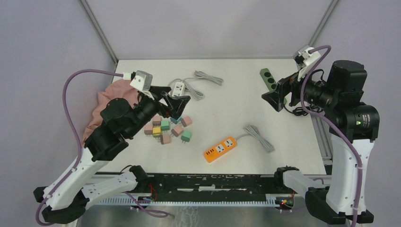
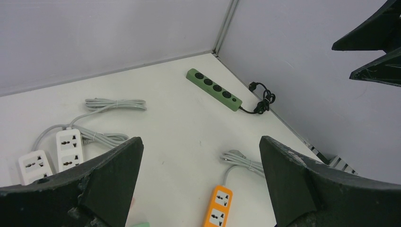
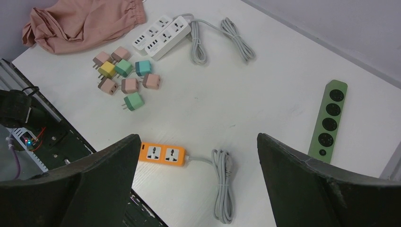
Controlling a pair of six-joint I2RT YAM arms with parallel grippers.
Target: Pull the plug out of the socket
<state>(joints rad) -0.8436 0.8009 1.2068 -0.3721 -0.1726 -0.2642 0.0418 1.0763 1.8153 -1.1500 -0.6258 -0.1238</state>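
While left gripper (image 2: 199, 142) hangs spread beside loose plugs (image 1: 165, 125), orange socket strip (image 1: 220, 149) lies apart; right gripper (image 3: 197, 137) likewise spread, empty.

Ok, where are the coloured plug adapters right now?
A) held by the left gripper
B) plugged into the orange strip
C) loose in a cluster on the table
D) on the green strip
C: the coloured adapters lie bunched on the table near the pink cloth, untouched.
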